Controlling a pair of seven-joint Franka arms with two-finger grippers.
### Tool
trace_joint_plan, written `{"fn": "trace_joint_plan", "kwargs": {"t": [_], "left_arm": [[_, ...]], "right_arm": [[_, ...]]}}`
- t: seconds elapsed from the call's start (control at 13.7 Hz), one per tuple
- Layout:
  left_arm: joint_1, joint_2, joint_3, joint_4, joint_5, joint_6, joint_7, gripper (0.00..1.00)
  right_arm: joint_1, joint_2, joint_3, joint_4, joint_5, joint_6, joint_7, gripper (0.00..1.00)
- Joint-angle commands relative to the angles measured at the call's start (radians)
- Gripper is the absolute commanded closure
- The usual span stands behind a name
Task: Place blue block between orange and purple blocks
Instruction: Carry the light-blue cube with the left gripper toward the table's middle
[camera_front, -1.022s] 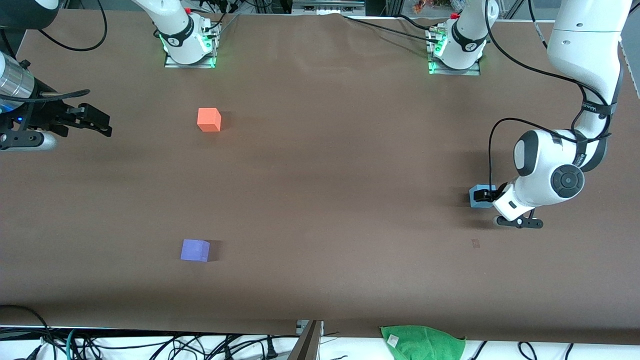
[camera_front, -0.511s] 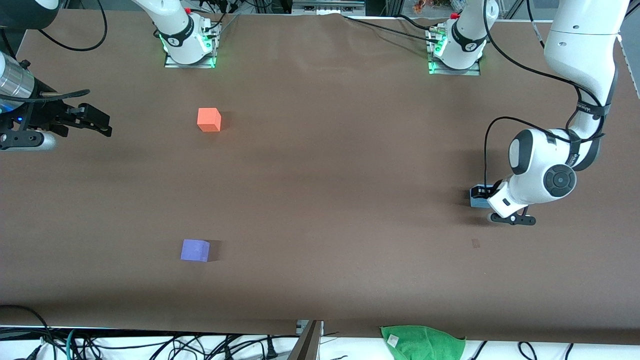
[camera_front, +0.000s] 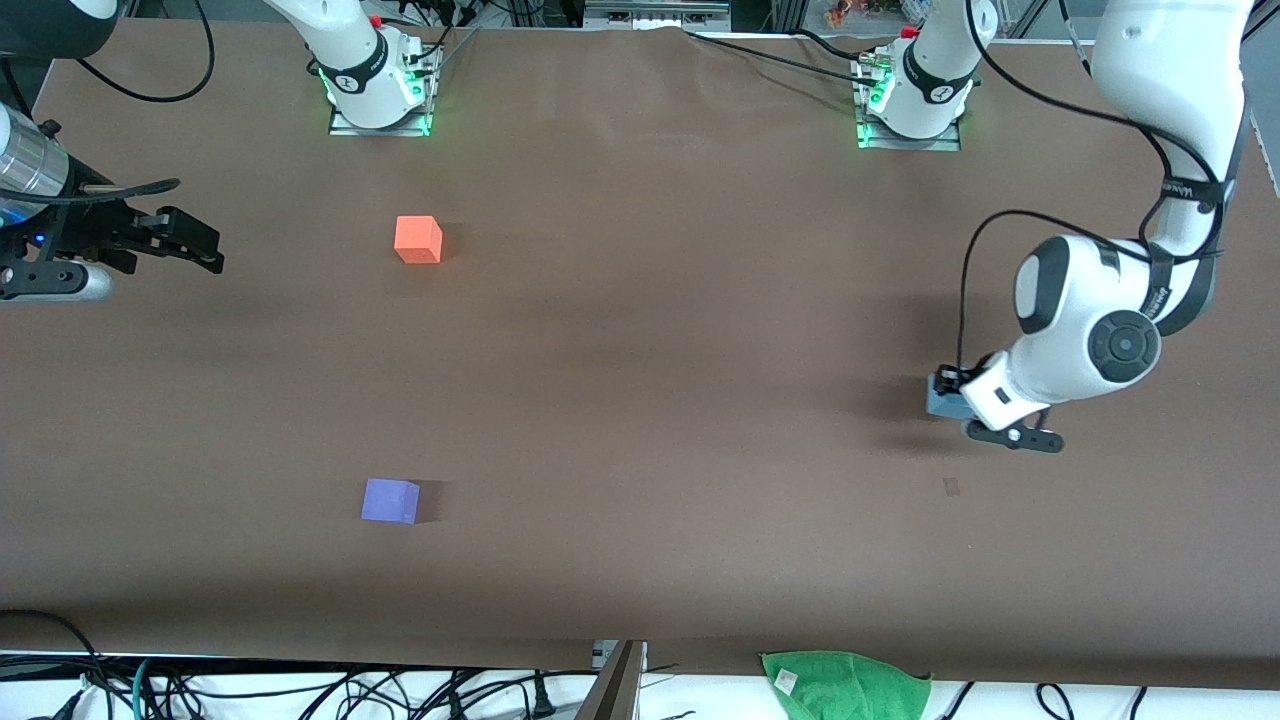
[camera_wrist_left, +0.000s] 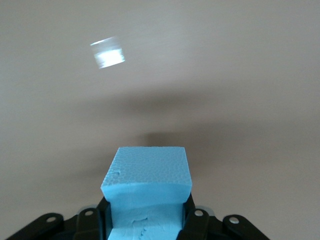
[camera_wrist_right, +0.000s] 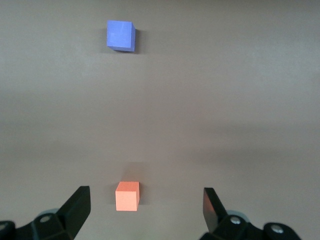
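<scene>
My left gripper (camera_front: 946, 396) is shut on the light blue block (camera_front: 938, 398) and holds it just above the table near the left arm's end. In the left wrist view the blue block (camera_wrist_left: 148, 177) sits between the black fingers (camera_wrist_left: 196, 222), with its shadow on the table apart from it. The orange block (camera_front: 418, 240) and the purple block (camera_front: 390, 500) lie toward the right arm's end, the purple one nearer the front camera. My right gripper (camera_front: 205, 250) is open and empty, and waits high above the table. The purple block (camera_wrist_right: 120, 35) also shows in the right wrist view.
A green cloth (camera_front: 846, 684) lies off the table's edge nearest the front camera. A small dark mark (camera_front: 951, 486) is on the brown table (camera_front: 640, 380) near the left gripper. Cables hang along that front edge.
My left gripper has closed in on the blue block, lifted it slightly and shifted it a little toward the right arm's end. The right arm has not moved.
</scene>
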Motion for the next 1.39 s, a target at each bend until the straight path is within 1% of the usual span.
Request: {"fn": "trace_joint_plan", "kwargs": {"t": [0.0, 0.07, 0.22, 0.29, 0.44, 0.51, 0.58, 0.73, 0.88, 0.95, 1.02, 1.1, 1.17, 1.31], "left_arm": [[-0.020, 0.000, -0.135, 0.048, -0.020, -0.068, -0.089, 0.92], [-0.049, 0.001, -0.170, 0.050, -0.015, -0.067, -0.157, 0.93], [-0.141, 0.029, -0.177, 0.062, -0.008, -0.059, -0.293, 0.94], [-0.195, 0.059, -0.174, 0.086, -0.008, -0.059, -0.352, 0.93], [-0.250, 0.107, -0.172, 0.093, -0.006, -0.041, -0.418, 0.93], [-0.258, 0.121, -0.172, 0.090, -0.008, -0.004, -0.432, 0.93], [-0.263, 0.142, -0.174, 0.090, -0.006, 0.021, -0.441, 0.93], [-0.301, 0.177, -0.168, 0.088, -0.006, 0.070, -0.470, 0.92], [-0.307, 0.205, -0.167, 0.085, -0.006, 0.114, -0.493, 0.91], [-0.307, 0.207, -0.167, 0.084, -0.005, 0.118, -0.493, 0.87], [-0.307, 0.207, -0.167, 0.084, -0.005, 0.118, -0.495, 0.81], [-0.306, 0.207, -0.167, 0.082, -0.005, 0.116, -0.495, 0.49], [-0.301, 0.205, -0.167, 0.084, -0.005, 0.114, -0.484, 0.00], [-0.295, 0.184, -0.171, 0.085, 0.001, 0.098, -0.489, 0.00]], "right_arm": [[-0.004, -0.001, 0.003, 0.008, 0.002, -0.006, -0.009, 0.01], [-0.001, -0.001, 0.003, 0.008, -0.004, -0.010, -0.001, 0.01], [0.002, 0.031, 0.005, 0.006, 0.001, -0.015, -0.001, 0.01], [0.002, 0.034, 0.005, 0.006, 0.001, -0.015, 0.003, 0.01], [-0.018, 0.041, 0.002, 0.005, 0.025, 0.002, -0.010, 0.01], [-0.018, 0.065, 0.002, 0.011, 0.056, 0.003, -0.012, 0.01], [-0.012, 0.067, 0.003, 0.014, 0.067, 0.017, -0.012, 0.01], [-0.021, 0.076, 0.002, 0.007, 0.071, 0.052, -0.011, 0.01], [-0.015, 0.122, 0.003, 0.016, 0.055, 0.049, -0.012, 0.01], [-0.015, 0.122, 0.005, 0.016, 0.054, 0.052, -0.012, 0.01], [-0.020, 0.125, 0.005, 0.016, 0.061, 0.052, -0.018, 0.01], [-0.024, 0.128, 0.005, 0.016, 0.065, 0.051, -0.052, 0.01], [-0.024, 0.128, 0.003, 0.016, 0.064, 0.052, -0.082, 0.01], [-0.020, 0.126, 0.003, 0.016, 0.064, 0.054, -0.087, 0.01]]}}
